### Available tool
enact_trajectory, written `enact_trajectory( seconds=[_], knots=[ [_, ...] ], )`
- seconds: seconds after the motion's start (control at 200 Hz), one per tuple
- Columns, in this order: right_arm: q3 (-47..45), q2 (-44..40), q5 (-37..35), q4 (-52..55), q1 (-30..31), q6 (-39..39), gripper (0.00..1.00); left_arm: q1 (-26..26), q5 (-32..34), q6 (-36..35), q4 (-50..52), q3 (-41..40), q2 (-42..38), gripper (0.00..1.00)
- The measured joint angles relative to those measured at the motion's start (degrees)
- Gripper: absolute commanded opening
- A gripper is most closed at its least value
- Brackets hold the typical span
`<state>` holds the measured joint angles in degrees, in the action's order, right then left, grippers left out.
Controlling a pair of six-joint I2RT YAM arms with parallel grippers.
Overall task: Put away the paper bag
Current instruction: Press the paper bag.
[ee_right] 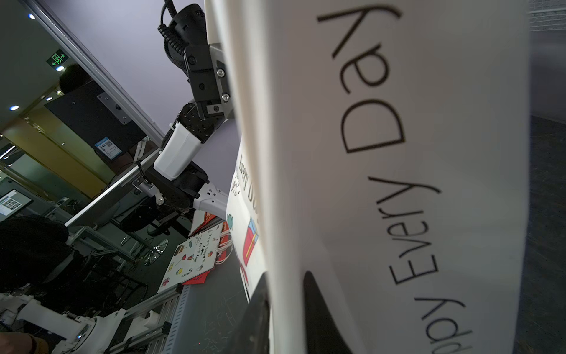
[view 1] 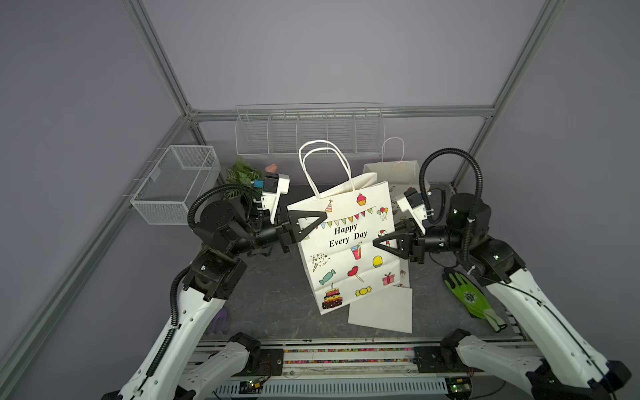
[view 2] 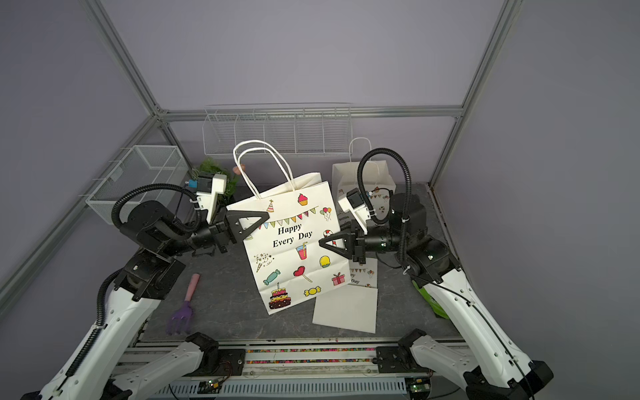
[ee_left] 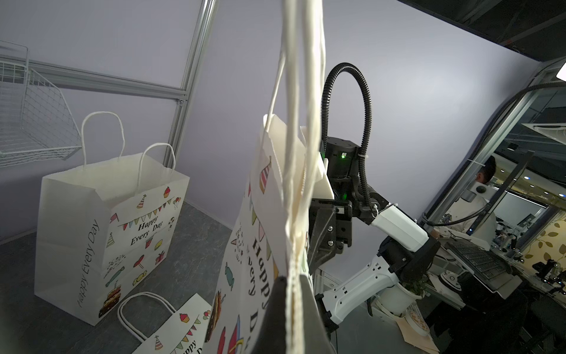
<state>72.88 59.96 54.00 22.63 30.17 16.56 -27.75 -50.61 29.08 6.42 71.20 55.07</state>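
Your left gripper (view 1: 322, 215) is clamped tight on the upper side edge of the paper bag (view 1: 346, 256). Your right gripper (view 1: 375, 242) straddles the opposite edge, jaws narrow; whether it pinches, you cannot tell. Between them the bag is upright, tilted, over mid-table (view 1: 277, 304), with a second bag (view 1: 398, 173) behind.

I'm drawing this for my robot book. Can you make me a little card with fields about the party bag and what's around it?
Bag: paper bag, printed "Happy Every Day", upright and tilted
Left tool: shut on the bag's edge on its side
Right tool: around the bag's opposite edge; grip unclear
Other bags: standing bag behind; flat bag lying on the table
Also there: green glove, purple rake, mesh basket, wire rack
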Motion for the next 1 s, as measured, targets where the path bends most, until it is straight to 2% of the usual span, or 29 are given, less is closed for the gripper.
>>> enact_trajectory(
  seconds=[0.06, 0.125, 0.355, 0.475, 0.55, 0.675, 0.845, 0.999],
  knots=[
    [0.63, -0.09, -0.28, 0.52, -0.02, -0.26, 0.66, 0.0, -0.59, -0.04, -0.17, -0.17, 0.26, 0.0],
    [2.64, 0.02, -0.85, 1.86, -0.24, -1.27, 0.79, 0.0, -1.73, -0.24, -0.39, -0.46, 0.68, 0.0],
    [13.94, 3.5, -0.28, 2.91, -6.36, -3.78, 1.0, 0.0, -7.96, -0.28, -1.27, -3.82, 1.29, 0.0],
    [15.32, 6.51, 2.08, 0.26, -8.39, -2.27, 0.91, 0.0, -11.61, 0.52, -3.21, -4.74, 1.09, 0.0],
    [15.37, 8.52, 3.96, -1.49, -8.68, -0.98, 0.89, 0.0, -13.62, 1.11, -4.28, -4.9, 0.96, 0.0],
    [15.43, 10.99, 8.37, -5.53, -8.72, 1.46, 0.89, 0.17, -15.82, 1.75, -5.27, -4.9, 1.03, 0.0],
    [15.82, 13.22, 15.41, -15.34, -8.44, 8.39, 0.95, 0.39, -16.87, -0.35, -1.51, -1.84, 2.95, 0.0],
    [15.82, 12.68, 18.69, -15.89, -6.62, 7.85, 1.0, 2.29, -16.37, -0.61, -1.92, 0.61, 5.88, 0.0]
  ],
)
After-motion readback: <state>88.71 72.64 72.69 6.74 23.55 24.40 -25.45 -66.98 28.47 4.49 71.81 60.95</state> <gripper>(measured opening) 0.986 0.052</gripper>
